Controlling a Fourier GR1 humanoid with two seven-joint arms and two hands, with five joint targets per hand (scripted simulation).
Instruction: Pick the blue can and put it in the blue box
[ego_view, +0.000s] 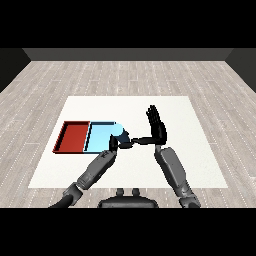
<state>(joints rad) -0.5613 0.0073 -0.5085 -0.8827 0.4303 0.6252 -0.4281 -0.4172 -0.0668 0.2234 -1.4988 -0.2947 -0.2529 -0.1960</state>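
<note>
The blue can (119, 132) stands at the right edge of the light blue tray (100, 136), and only its rounded top and part of its body show. My left hand (116, 144) is curled round it from the near side, hiding the can's lower part. My right hand (156, 126) is just to the right of the can, open, with its fingers straight and pointing away across the table. Its thumb reaches left toward the left hand's fingers.
A red tray (74, 136) lies against the left side of the light blue tray. Both trays rest on the white table (190, 150), which runs wide to the right and far side of the hands.
</note>
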